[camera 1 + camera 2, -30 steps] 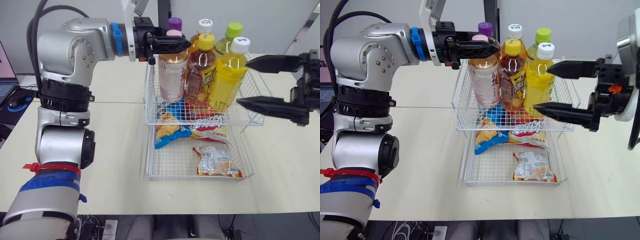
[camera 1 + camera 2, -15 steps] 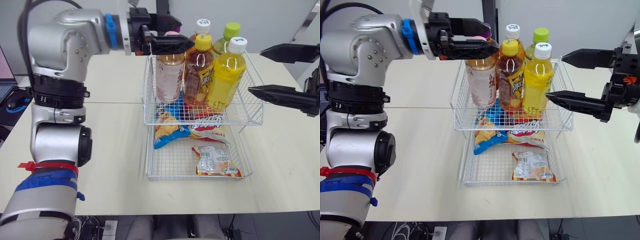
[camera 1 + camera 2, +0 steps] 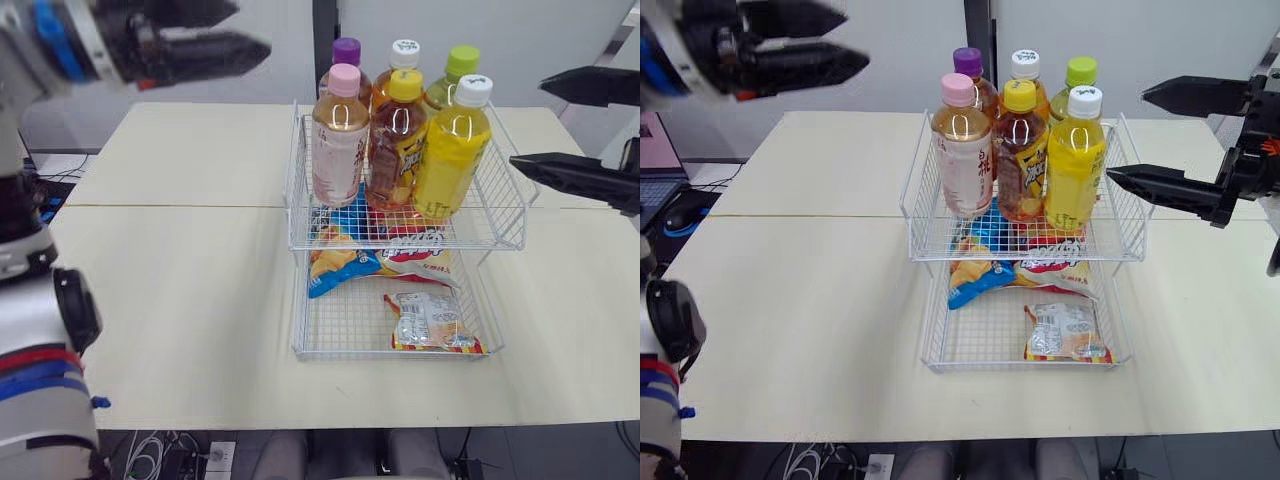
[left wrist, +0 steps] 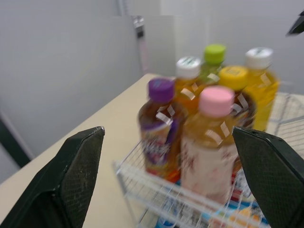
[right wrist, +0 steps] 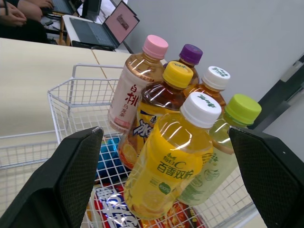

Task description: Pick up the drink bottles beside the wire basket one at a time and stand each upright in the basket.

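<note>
Six bottles [image 3: 400, 170] stand up straight in the top wire basket [image 3: 300, 215], packed close together. The pink-cap bottle [image 3: 339, 150] is in front on my left. The yellow drink [image 3: 452, 150] with a white cap is in front on my right, and the yellow-cap bottle [image 3: 396, 130] is between them. Behind them are the purple-cap bottle [image 3: 347, 52], the white-cap bottle [image 3: 405, 50] and the green-cap bottle [image 3: 462, 60].

A second ago my left pincer [image 3: 855, 40] was right at the neck of the pink-cap bottle. Now it has moved far off to my left, high over the table [image 3: 180, 280]. Its two fingers are wide apart with nothing between them.

My right pincer [image 3: 525, 121] had one finger on each side of the yellow drink. Now it has backed away to just beside the basket's right wall and touches no bottle. Its fingers are wide apart too.

The bottles have not moved. Under the top basket, the lower basket [image 3: 340, 335] holds snack bags [image 3: 432, 320].
</note>
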Robot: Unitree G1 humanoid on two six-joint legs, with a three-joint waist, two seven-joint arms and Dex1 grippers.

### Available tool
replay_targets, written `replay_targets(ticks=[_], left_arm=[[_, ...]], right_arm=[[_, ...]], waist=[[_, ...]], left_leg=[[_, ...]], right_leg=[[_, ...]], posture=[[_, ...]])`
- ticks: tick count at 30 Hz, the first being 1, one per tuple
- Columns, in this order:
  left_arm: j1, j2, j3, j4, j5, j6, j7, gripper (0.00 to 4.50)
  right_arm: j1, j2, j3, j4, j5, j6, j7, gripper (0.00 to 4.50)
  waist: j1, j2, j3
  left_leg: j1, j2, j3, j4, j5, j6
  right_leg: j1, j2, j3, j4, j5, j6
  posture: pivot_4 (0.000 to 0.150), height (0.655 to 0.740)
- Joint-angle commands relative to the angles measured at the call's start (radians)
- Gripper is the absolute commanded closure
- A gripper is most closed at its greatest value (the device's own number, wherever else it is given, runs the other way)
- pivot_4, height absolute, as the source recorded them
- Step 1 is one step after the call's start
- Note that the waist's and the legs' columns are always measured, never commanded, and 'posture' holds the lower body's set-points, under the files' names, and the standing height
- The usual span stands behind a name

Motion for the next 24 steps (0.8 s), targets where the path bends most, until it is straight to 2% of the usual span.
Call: replay_targets(ticks=[1, 6, 11, 14, 17, 21, 24], left_arm=[[0.098, 0.053, 0.111, -0.082, 0.008, -0.031, 0.068, 0.04], [0.428, 0.106, 0.242, -0.212, 0.049, -0.060, 0.130, 0.04], [0.648, 0.061, 0.325, -0.209, 0.117, -0.194, 0.234, 0.04], [0.773, 0.030, 0.330, -0.216, 0.160, -0.306, 0.255, 0.04], [0.809, -0.032, 0.335, -0.211, 0.187, -0.381, 0.339, 0.04], [0.861, -0.140, 0.334, -0.160, 0.227, -0.474, 0.445, 0.04], [0.896, -0.180, 0.321, -0.145, 0.252, -0.527, 0.487, 0.04]], right_arm=[[0.011, 0.023, -0.036, 0.033, -0.010, -0.036, 0.017, 0.00], [0.103, 0.051, -0.109, 0.107, -0.055, -0.101, 0.057, 0.00], [0.146, 0.055, -0.186, 0.256, -0.095, -0.125, 0.049, 0.00], [0.196, 0.055, -0.205, 0.334, -0.178, -0.197, 0.054, 0.00], [0.258, 0.073, -0.209, 0.380, -0.268, -0.287, 0.038, 0.00], [0.386, 0.137, -0.192, 0.478, -0.450, -0.503, -0.031, 0.00], [0.412, 0.184, -0.190, 0.514, -0.497, -0.586, -0.071, 0.00]], waist=[[0.000, 0.000, 0.000], [0.001, 0.000, 0.000], [0.006, 0.000, 0.000], [0.009, 0.000, 0.000], [0.011, 0.000, 0.000], [0.014, 0.000, -0.001], [0.013, 0.000, -0.001]], left_leg=[[0.000, 0.000, 0.000, 0.000, 0.000, 0.000], [0.000, 0.000, 0.001, -0.001, 0.000, 0.000], [0.001, 0.000, 0.001, -0.001, 0.000, 0.000], [0.003, 0.000, 0.002, -0.001, 0.000, 0.000], [0.004, 0.000, 0.003, -0.002, 0.000, 0.000], [0.005, -0.001, 0.004, -0.002, 0.000, 0.000], [0.006, -0.001, 0.007, -0.003, 0.000, 0.000]], right_leg=[[0.000, 0.000, 0.000, 0.000, 0.000, 0.000], [0.000, -0.001, 0.001, -0.002, 0.000, 0.000], [0.001, -0.001, 0.000, -0.001, 0.000, 0.000], [0.003, -0.002, 0.001, -0.002, 0.000, 0.000], [0.003, -0.004, 0.001, -0.002, 0.000, 0.000], [0.003, -0.007, 0.001, -0.002, 0.000, 0.000], [0.004, -0.007, 0.003, -0.001, 0.000, 0.000]], posture=[[0.150, 0.7400], [0.150, 0.7400], [0.150, 0.7400], [0.150, 0.7400], [0.150, 0.7400], [0.150, 0.7400], [0.150, 0.7400]])
